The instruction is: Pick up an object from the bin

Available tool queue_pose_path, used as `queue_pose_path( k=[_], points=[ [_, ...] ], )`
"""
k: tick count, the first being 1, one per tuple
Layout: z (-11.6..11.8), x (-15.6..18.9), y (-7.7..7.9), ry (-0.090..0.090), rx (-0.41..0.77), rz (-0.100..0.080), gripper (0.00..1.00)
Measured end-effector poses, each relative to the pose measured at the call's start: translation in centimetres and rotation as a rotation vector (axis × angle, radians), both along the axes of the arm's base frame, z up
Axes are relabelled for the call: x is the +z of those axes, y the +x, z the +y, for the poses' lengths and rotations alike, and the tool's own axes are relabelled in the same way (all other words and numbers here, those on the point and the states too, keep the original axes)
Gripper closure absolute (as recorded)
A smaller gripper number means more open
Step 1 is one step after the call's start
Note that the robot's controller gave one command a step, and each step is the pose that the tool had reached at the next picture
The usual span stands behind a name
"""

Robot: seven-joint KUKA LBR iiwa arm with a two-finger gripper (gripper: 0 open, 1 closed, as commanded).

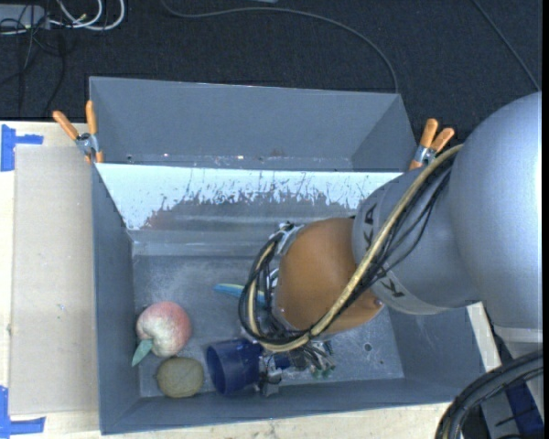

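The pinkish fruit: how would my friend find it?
Look in the grey metal bin, at the floor's lower-left corner in the view. The fruit is round and pale pink with a green leaf, unlike the dull olive lump and dark blue cup beside it.

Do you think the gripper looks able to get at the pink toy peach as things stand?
Probably yes: the toy peach lies uncovered, but the dark blue cup sits between it and the gripper, so lifting over seems needed.
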State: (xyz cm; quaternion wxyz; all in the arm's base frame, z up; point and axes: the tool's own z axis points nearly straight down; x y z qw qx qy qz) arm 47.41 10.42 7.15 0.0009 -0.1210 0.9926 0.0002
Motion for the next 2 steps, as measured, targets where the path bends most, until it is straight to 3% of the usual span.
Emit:
queue_pose_path(
  k=[2],
  points=[
    [-0.01, 0.28, -0.09, 0.0, 0.0, 0.002, 1.0]
  ],
)
